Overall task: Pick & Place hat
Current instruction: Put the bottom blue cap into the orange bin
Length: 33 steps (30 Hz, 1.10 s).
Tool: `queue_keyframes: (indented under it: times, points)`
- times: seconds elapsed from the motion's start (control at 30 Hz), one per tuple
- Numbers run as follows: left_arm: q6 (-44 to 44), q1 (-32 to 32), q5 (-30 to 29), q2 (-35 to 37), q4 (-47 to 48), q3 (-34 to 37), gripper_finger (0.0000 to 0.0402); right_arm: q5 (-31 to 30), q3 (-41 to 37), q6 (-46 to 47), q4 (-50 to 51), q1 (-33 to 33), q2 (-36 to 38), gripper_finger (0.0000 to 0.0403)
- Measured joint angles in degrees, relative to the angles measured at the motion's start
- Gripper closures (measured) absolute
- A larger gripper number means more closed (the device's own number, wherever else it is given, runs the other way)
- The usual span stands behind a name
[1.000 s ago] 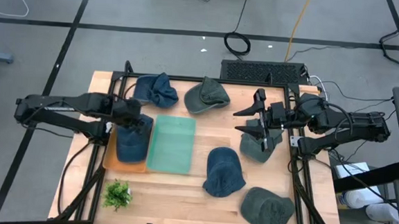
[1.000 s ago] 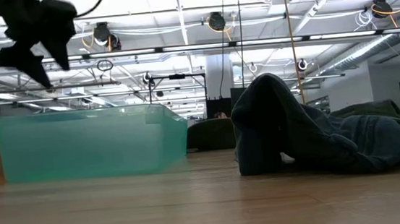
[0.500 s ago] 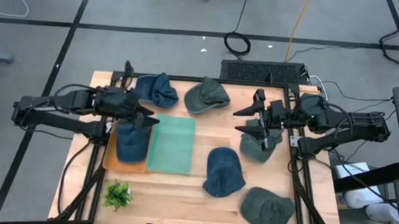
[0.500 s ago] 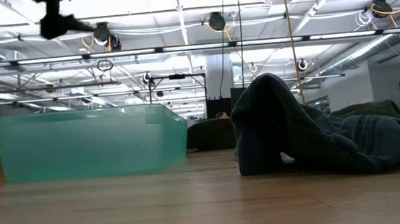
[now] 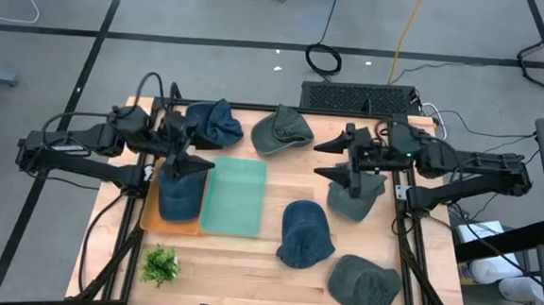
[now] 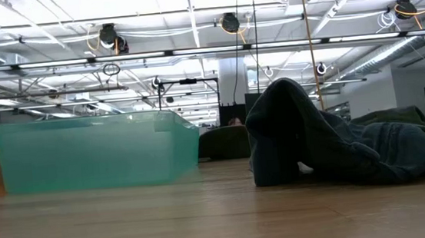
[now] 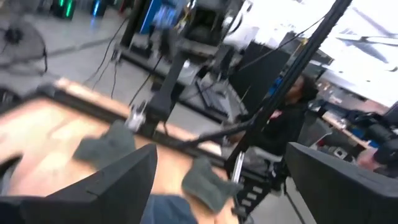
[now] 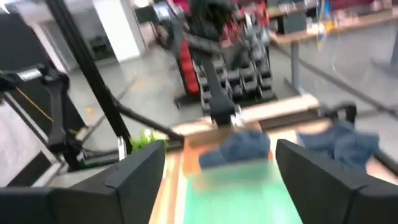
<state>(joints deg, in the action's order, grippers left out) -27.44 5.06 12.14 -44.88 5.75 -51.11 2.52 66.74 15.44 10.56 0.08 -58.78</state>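
Observation:
Several hats lie on the wooden table. A blue hat (image 5: 179,196) rests in an orange tray (image 5: 150,223), and my left gripper (image 5: 191,148) hangs open above its far end, pointing level toward the table's right. A grey-green hat (image 5: 348,201) lies flat at the right, with my right gripper (image 5: 325,159) open above its left side, pointing level toward the table's left. Both wrist views show the fingers wide apart with nothing between them: left gripper (image 7: 217,186), right gripper (image 8: 221,180). Other hats lie apart: blue (image 5: 213,122), green (image 5: 281,129), blue (image 5: 305,232), green (image 5: 363,286).
A teal tray (image 5: 233,196) sits beside the orange one; in the low view the teal tray (image 6: 92,152) stands left of a blue hat (image 6: 315,145). A small green plant (image 5: 159,264) stands at the near left corner. A black frame (image 5: 408,246) edges the table.
My left gripper has risen from just over the blue hat in the orange tray, going out of the low view's top. It has tipped from pointing down to level. The hat stays in the tray. My right gripper has shifted slightly toward the table's left, and its fingers have spread wider.

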Motion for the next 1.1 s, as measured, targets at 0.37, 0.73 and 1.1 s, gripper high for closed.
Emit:
queue_keyframes:
  times: [0.37,0.73,1.1]
  points:
    - [-0.72,0.0,0.02,-0.09,-7.17,0.0,0.0036,7.91,0.0,4.88,14.17,-6.4,-5.59,0.0094]
    - [-1.02,0.0,-0.02,-0.09,-7.63,0.0,0.0036,25.55,0.0,3.73,21.83,-12.47,-15.0,0.0094]
    - [-2.11,0.0,0.04,-0.11,-7.84,0.0,0.0036,39.77,0.01,-3.24,22.8,-22.54,-25.73,0.0094]
